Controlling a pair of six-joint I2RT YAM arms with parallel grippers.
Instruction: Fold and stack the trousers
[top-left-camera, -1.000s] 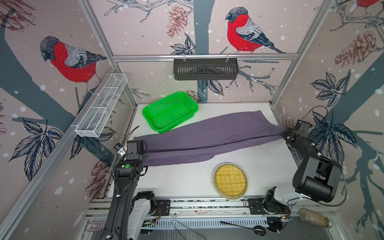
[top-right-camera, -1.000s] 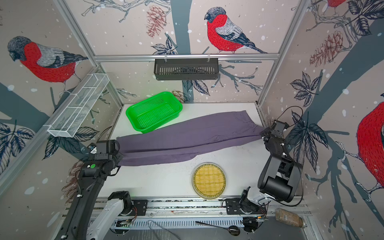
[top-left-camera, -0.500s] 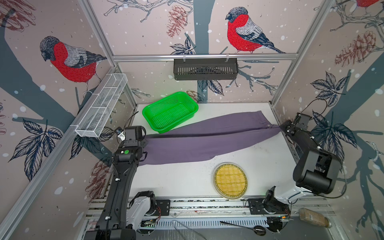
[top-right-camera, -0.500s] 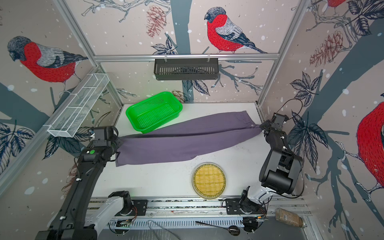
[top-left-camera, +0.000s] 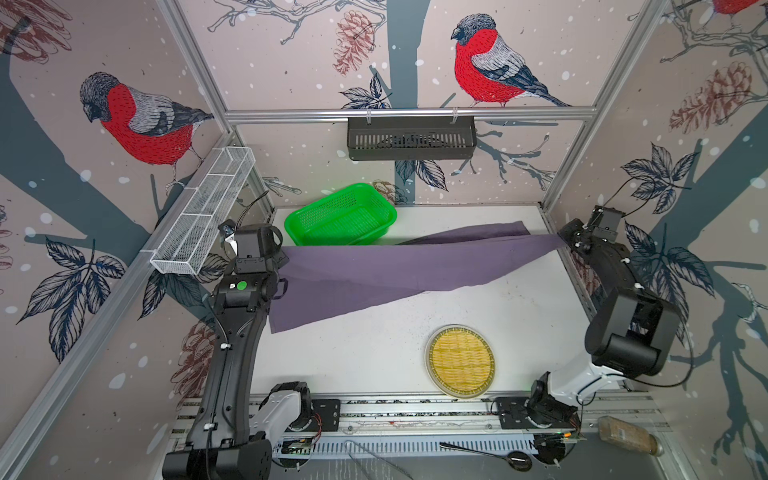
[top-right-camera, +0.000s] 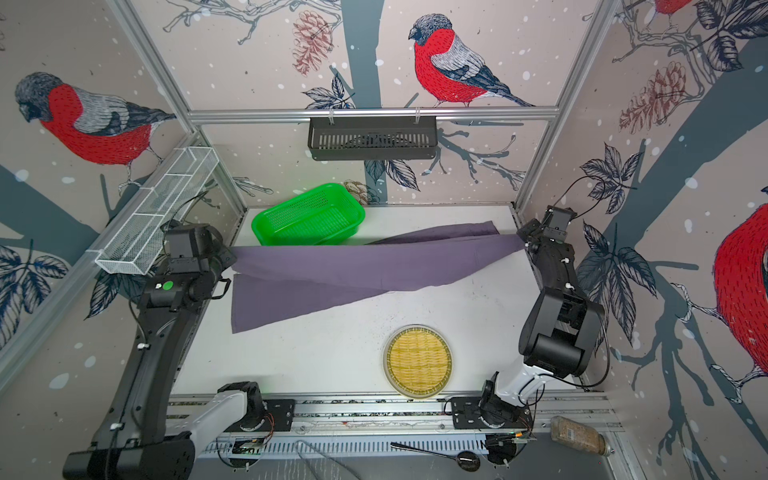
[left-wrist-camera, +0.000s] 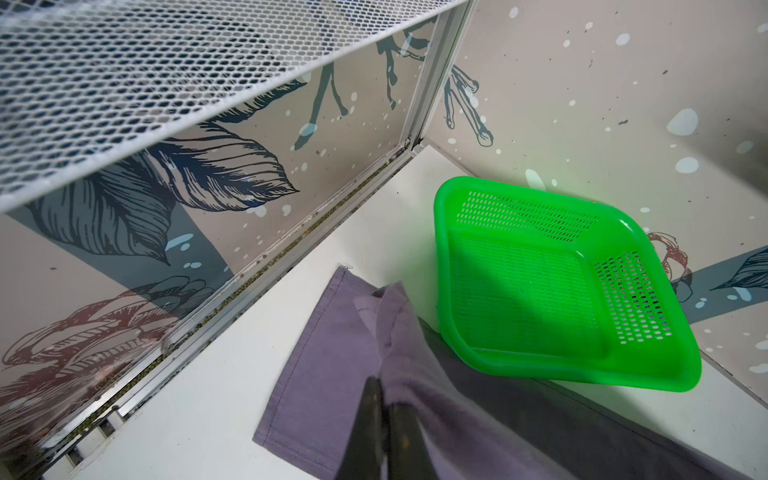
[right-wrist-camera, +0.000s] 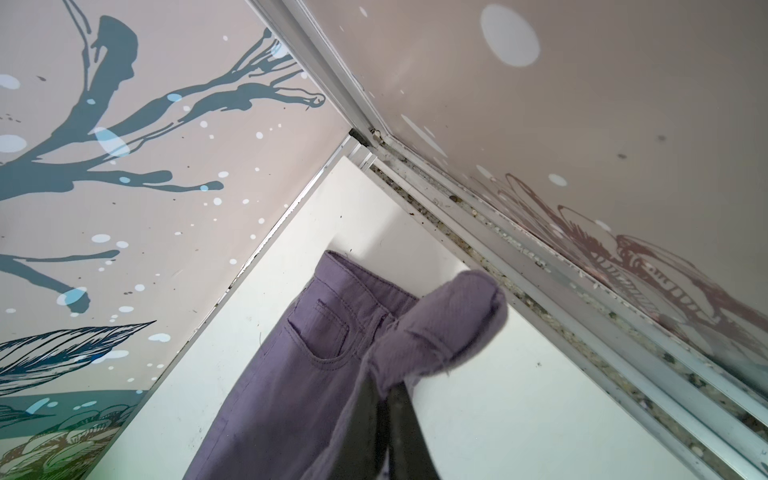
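The purple-grey trousers (top-left-camera: 395, 270) (top-right-camera: 353, 270) hang stretched across the table between both grippers. The leg-end corner droops to the white table at the front left, and the waist end lies at the back right. My left gripper (top-left-camera: 283, 258) (top-right-camera: 233, 261) is shut on a leg hem, and the left wrist view shows its dark fingers (left-wrist-camera: 370, 415) pinching the cloth (left-wrist-camera: 328, 353) next to the green basket. My right gripper (top-left-camera: 566, 246) (top-right-camera: 524, 246) is shut on the waistband. In the right wrist view the bunched waistband (right-wrist-camera: 449, 324) sticks out past the fingertips, with a pocket (right-wrist-camera: 320, 336) beside it.
A green plastic basket (top-left-camera: 332, 240) (top-right-camera: 300, 240) (left-wrist-camera: 440, 249) sits at the back left, just behind the trousers. A round woven plate (top-left-camera: 460, 360) (top-right-camera: 417, 360) lies at the front right. A white wire shelf (top-left-camera: 203, 220) lines the left wall above my left gripper, and a black rack (top-left-camera: 411, 137) hangs on the back wall.
Both grippers have risen and moved toward the back, lifting the trousers' gripped edge off the table. The cloth now hangs taut between them, in front of the basket.
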